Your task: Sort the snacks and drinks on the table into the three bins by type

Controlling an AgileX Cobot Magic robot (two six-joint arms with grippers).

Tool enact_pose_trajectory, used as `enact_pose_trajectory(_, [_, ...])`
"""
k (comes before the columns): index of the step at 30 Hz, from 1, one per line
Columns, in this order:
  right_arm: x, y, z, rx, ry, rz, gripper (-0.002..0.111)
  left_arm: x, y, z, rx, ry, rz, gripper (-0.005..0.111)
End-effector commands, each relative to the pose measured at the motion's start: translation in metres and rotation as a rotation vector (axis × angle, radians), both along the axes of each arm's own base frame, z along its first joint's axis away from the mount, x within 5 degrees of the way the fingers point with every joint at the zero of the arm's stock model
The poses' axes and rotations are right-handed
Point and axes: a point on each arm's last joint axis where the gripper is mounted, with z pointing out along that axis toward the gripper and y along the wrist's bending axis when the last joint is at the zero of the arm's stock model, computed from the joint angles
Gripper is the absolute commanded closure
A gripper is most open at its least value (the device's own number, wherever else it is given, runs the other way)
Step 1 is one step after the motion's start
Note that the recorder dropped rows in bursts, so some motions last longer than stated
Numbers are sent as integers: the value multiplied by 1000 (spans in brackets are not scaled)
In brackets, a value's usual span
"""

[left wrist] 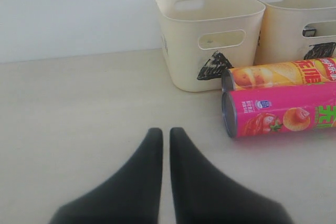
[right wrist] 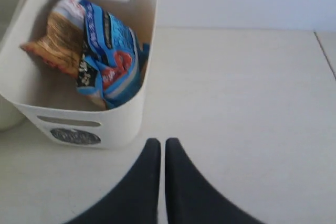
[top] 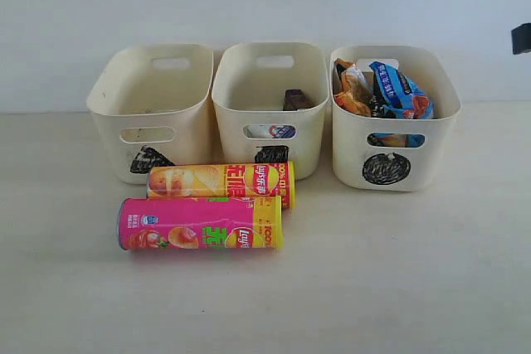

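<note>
Two chip cans lie side by side on the table (top: 398,288): a yellow-orange can (top: 221,182) nearer the bins and a pink can (top: 201,223) in front of it. Three cream bins stand in a row: the triangle bin (top: 152,109) holds nothing visible, the square bin (top: 270,105) holds a dark purple carton (top: 296,99) and a white and blue carton (top: 270,131), and the circle bin (top: 393,118) holds a blue bag (top: 397,87) and an orange bag (top: 352,89). My left gripper (left wrist: 165,132) is shut, left of the cans' ends. My right gripper (right wrist: 158,142) is shut beside the circle bin (right wrist: 79,103).
A pale wall rises right behind the bins. A dark part of an arm (top: 521,38) shows at the right edge of the exterior view. A seam or table edge (right wrist: 325,56) runs along the far side in the right wrist view.
</note>
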Motion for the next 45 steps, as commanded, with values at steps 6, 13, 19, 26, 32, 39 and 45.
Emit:
enact_pose_trajectory(6, [-70,-4,-4,97,-264,11,108,0,0,2,-5,-11,5,103])
enact_pose_trajectory(13, [-99,-8,5,104,-314,-1,108,0,0,2,-5,-11,5,103])
enact_pose_trajectory(19, [-114,-11,9,-1,-332,36,108,0,0,2,-5,-11,5,103])
enact_pose_trajectory(26, [-142,-18,-12,-23,-368,6,108,0,0,2,-5,-11,5,103])
enact_pose_trajectory(32, [-167,-23,-53,-35,-412,-34,108,0,0,2,-5,-11,5,103])
enact_pose_trajectory(39, [-188,-23,-85,-38,-434,-35,108,0,0,2,-5,-11,5,103])
enact_pose_trajectory(45, [-192,-23,-91,-21,-404,-48,108,0,0,2,-5,-11,5,103])
